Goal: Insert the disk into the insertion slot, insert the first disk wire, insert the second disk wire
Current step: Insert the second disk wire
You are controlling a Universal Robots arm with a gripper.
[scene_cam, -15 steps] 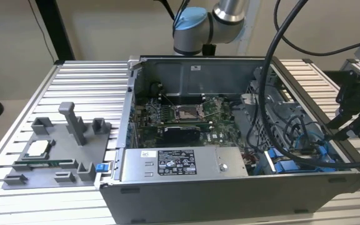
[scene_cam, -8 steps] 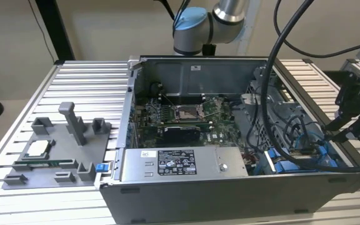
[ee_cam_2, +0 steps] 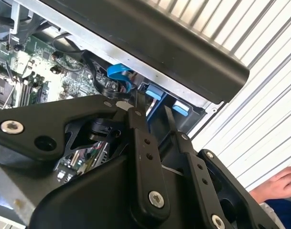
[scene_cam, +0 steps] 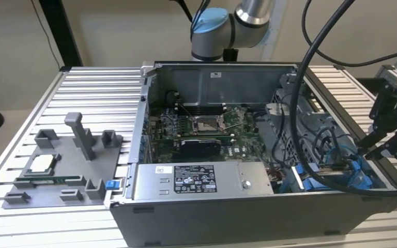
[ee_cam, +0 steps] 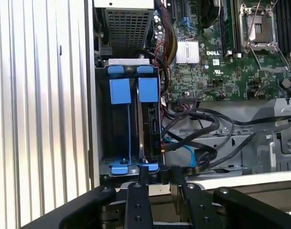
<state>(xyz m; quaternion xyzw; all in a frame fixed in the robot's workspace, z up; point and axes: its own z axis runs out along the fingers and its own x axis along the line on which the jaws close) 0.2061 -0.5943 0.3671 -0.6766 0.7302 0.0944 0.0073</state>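
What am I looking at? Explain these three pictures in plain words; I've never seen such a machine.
A robot arm works on an open computer case that stands on a ribbed metal table. The exterior view looks on from off the arm. Both wrist views ride on the arm and look past its black end effector. A grey tray of holders lies beside the case. The end effector hangs at the drive bay with blue tabs, among black cables. It holds nothing.

The hand (ee_cam_2: 154,106) hangs beside blue tabs (ee_cam_2: 154,92) at the case edge (ee_cam_2: 183,43).
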